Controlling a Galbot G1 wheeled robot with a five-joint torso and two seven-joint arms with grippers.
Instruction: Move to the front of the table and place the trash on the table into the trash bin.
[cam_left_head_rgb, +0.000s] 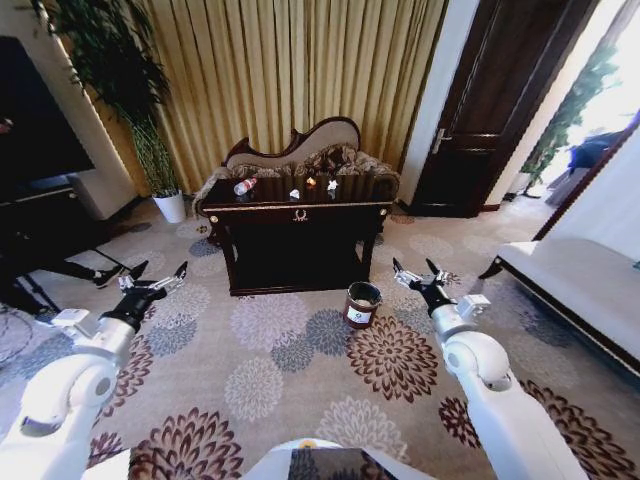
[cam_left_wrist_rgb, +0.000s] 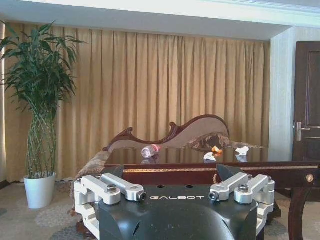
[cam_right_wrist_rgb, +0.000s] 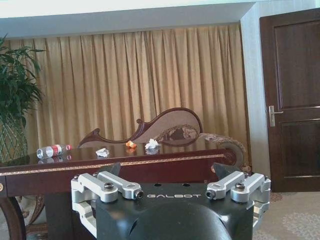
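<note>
Facing the worktop, both arms raised
Bottle (cam_left_head_rgb: 244, 186) and paper scraps (cam_left_head_rgb: 295, 194) lie on the worktop (cam_left_head_rgb: 300, 215), bin (cam_left_head_rgb: 361, 304) before it; left gripper (cam_left_head_rgb: 155, 282) and right gripper (cam_left_head_rgb: 420, 274) fingers spread, empty. Bottle looks light, slippery: grip mid-body.

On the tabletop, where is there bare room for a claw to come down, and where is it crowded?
The table has bare surface at its right end, past the rightmost paper scrap, and along the front edge. A smaller gap lies between the bottle and the left scrap. The middle is crowded: scraps and the orange bit sit close together.
</note>
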